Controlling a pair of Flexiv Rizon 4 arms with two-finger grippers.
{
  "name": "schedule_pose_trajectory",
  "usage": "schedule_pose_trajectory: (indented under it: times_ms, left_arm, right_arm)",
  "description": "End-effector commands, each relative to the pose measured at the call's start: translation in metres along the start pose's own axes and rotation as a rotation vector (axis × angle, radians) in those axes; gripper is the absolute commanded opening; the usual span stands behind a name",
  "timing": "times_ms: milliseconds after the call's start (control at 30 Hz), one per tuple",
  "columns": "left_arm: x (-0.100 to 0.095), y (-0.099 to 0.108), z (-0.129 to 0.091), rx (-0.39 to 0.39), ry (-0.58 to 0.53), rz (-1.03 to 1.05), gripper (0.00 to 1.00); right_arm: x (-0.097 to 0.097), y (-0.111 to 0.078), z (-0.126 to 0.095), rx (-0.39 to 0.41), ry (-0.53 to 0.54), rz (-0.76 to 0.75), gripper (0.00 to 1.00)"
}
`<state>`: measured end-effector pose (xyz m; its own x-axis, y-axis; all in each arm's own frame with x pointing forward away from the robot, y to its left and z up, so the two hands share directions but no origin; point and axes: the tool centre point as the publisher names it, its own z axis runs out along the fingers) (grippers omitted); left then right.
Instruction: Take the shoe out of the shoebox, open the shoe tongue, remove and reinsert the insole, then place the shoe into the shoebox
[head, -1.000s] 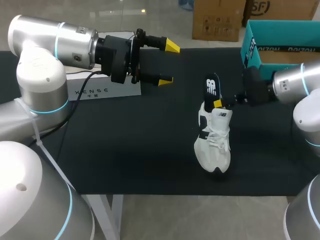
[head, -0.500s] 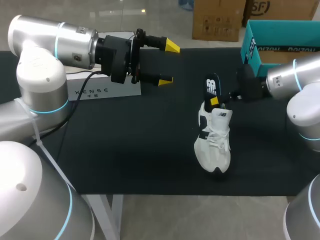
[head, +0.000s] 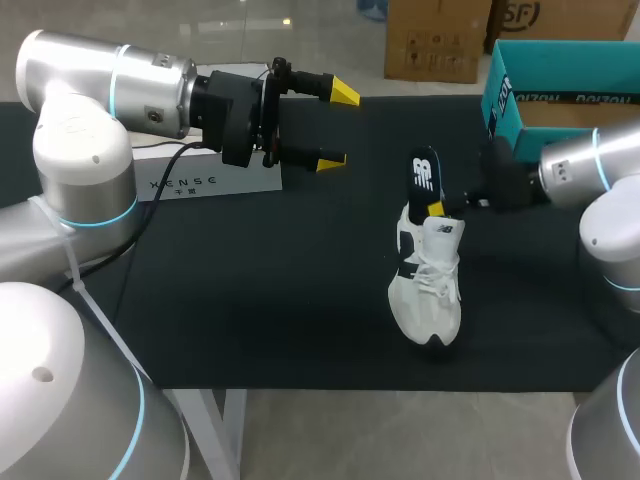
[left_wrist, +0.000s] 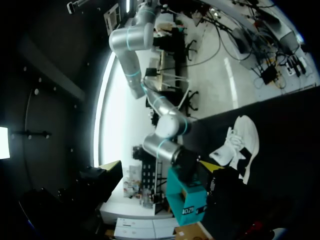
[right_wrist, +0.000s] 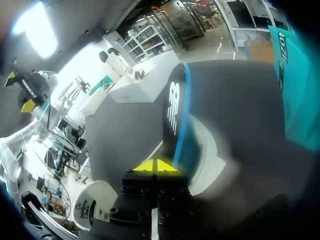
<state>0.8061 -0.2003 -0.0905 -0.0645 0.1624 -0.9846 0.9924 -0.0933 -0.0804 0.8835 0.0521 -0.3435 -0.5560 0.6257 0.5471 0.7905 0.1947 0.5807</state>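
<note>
1. We see the shoe (head: 428, 285) (left_wrist: 240, 145) (right_wrist: 205, 150) standing on its sole on the black table (head: 250, 300). It is white with dark patches, it is out of its box, and its toe points away from the shoebox side.
2. The insole (head: 425, 178) (right_wrist: 175, 110) rises on end out of the shoe's opening. It is dark with a blue edge, and its lower end is still down inside the heel.
3. Our right gripper (head: 436, 208) (right_wrist: 156, 166) sits just beside the shoe's opening, level with the lower part of the insole. Its yellow tips are pressed together with no gap showing. The insole's blue edge lies just beside them, and we cannot tell whether any of it is pinched.
4. Our left gripper (head: 338, 127) (right_wrist: 20, 91) hangs above the table, well apart from the shoe, on the side opposite our right arm. Its jaws are spread wide, with nothing between them.
5. The teal shoebox (head: 505, 100) (left_wrist: 187, 200) (right_wrist: 295, 90) stands near the shoe, beyond its heel on the right arm's side, with its top open.
6. A white block (head: 210, 178) lies well apart from the shoe, past the left gripper.
</note>
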Motion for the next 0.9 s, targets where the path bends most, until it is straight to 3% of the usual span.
schedule_pose_trajectory:
  times_ms: [33, 167, 300, 333, 367, 567, 900]
  left_arm:
    - [-0.001, 0.0, 0.0, 0.001, 0.004, 0.0, 1.0]
    - [-0.001, 0.0, 0.0, 0.001, 0.004, 0.0, 1.0]
    - [-0.001, 0.0, 0.0, 0.001, 0.004, 0.0, 1.0]
    - [-0.001, 0.0, 0.0, 0.001, 0.004, 0.0, 1.0]
    - [-0.001, 0.0, 0.0, 0.001, 0.004, 0.0, 1.0]
    - [-0.001, 0.0, 0.0, 0.001, 0.004, 0.0, 1.0]
    - [-0.001, 0.0, 0.0, 0.001, 0.004, 0.0, 1.0]
  right_arm:
    - [0.005, -0.01, -0.003, -0.001, -0.006, 0.007, 0.0]
    - [0.008, -0.019, -0.003, 0.001, -0.002, 0.025, 0.0]
    - [0.01, -0.017, -0.004, -0.004, -0.01, 0.027, 0.03]
    - [0.009, -0.014, -0.004, -0.005, -0.011, 0.026, 0.24]
    - [0.01, -0.012, -0.005, -0.007, -0.013, 0.021, 0.34]
    - [0.004, 0.007, -0.002, -0.012, -0.022, -0.003, 0.46]
    - [-0.001, 0.016, 0.009, 0.003, -0.021, -0.017, 0.45]
